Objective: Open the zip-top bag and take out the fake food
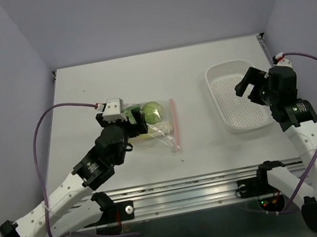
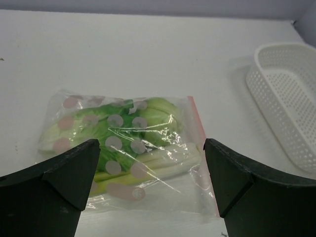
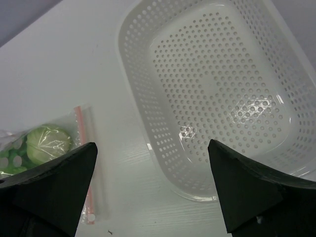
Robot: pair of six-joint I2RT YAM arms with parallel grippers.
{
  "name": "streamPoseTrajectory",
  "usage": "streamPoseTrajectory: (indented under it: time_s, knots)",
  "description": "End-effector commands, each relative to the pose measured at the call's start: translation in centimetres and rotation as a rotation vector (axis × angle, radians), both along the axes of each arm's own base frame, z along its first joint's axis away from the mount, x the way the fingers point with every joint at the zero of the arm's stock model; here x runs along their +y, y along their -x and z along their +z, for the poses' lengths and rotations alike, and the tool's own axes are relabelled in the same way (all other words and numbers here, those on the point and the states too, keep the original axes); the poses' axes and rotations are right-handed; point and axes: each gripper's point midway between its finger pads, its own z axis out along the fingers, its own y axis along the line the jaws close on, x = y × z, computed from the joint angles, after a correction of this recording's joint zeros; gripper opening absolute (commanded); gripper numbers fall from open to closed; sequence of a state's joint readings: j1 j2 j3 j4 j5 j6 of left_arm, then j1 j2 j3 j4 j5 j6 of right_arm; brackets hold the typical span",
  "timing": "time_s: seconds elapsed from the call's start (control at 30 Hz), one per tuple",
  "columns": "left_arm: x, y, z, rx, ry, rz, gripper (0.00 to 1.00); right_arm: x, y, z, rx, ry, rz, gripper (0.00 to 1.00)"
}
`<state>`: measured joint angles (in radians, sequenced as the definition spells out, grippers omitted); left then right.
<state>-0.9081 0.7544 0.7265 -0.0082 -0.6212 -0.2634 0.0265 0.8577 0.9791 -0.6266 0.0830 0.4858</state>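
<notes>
While the bag (image 1: pixel 164 131) is lying apparently shut mid-tabletop, food (image 2: pixel 123 128) inside, left gripper (image 2: pixel 151 148) and right gripper (image 3: pixel 152 145) are hovering spread, empty.

the zip-top bag (image 2: pixel 182 192) is clear with pale pink dots and a pink-red zipper strip (image 2: pixel 198 128). the fake food (image 2: pixel 153 116) inside is light and dark green. at upper right, the basket (image 2: pixel 286 94) is white, patterned with small holes. the table (image 2: pixel 148 49) is white.
</notes>
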Motion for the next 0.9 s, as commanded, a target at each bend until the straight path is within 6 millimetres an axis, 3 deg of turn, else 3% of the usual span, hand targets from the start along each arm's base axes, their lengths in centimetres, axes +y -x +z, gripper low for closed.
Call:
streamPoseTrajectory:
  time_s: [0.0,0.07,0.13,0.27,0.3,0.33,0.4,0.53,0.67,0.8,0.87]
  knots:
    - [-2.7,-0.1,-1.0,0.037,-0.116,-0.115,0.99,1.7,-0.5,2.5,-0.120,-0.017,0.112,1.00]
    - [-4.3,-0.2,-3.1,0.083,-0.218,-0.140,0.99,2.6,-0.5,2.1,-0.133,-0.029,0.164,1.00]
    - [-5.9,0.7,-5.8,0.122,-0.375,-0.159,0.99,2.9,-0.5,1.7,-0.130,-0.028,0.187,1.00]
    - [-8.9,2.9,-8.9,0.150,-0.577,-0.245,0.99,2.6,-0.6,0.9,-0.109,-0.050,0.151,1.00]
    - [-8.3,3.1,-9.4,0.162,-0.630,-0.215,0.99,2.8,-0.6,0.7,-0.105,-0.069,0.147,1.00]
    - [-9.1,3.8,-10.4,0.181,-0.670,-0.229,0.99,3.1,-0.6,0.7,-0.100,-0.082,0.159,1.00]
    - [-8.8,4.1,-10.6,0.175,-0.732,-0.200,0.99,3.7,-0.6,0.3,-0.083,-0.090,0.200,1.00]
    - [-8.3,4.8,-12.6,0.153,-0.939,-0.151,0.99,6.2,-0.8,-1.8,0.030,-0.165,0.324,1.00]
    - [-9.1,6.1,-14.5,0.105,-1.120,-0.199,0.99,7.1,-0.9,-3.4,0.093,-0.204,0.368,1.00]
    - [-8.1,6.2,-17.3,0.117,-1.256,-0.221,0.99,7.0,-0.8,-3.0,0.076,-0.196,0.370,1.00]
    - [-8.6,6.2,-18.0,0.118,-1.246,-0.243,0.99,6.9,-0.8,-2.5,0.059,-0.190,0.366,1.00]
